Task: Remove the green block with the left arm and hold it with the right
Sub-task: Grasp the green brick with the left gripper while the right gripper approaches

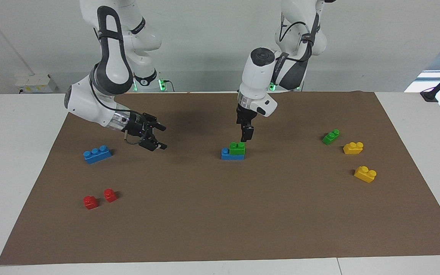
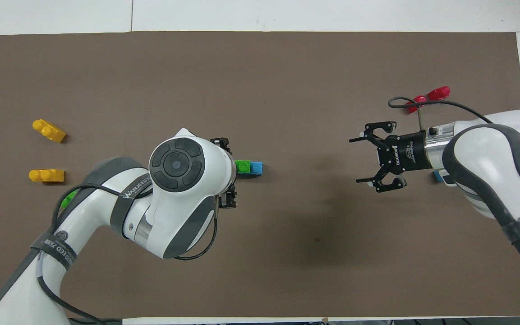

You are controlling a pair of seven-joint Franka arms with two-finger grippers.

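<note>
Approach step: the left tool (image 1: 247,134), fingers open, hangs just above the green block (image 1: 237,148) stacked on the blue brick (image 1: 227,154) mid-desk; the right tool (image 1: 155,136), spread, must next clamp that brick.

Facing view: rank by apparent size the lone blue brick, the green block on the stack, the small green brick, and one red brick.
Largest to smallest, facing view:
1. lone blue brick, three studs long
2. green block on the stacked blue brick
3. small green brick, slimmer

The red brick looks about like the small green one; it lies nearer the camera, so unranked.
</note>
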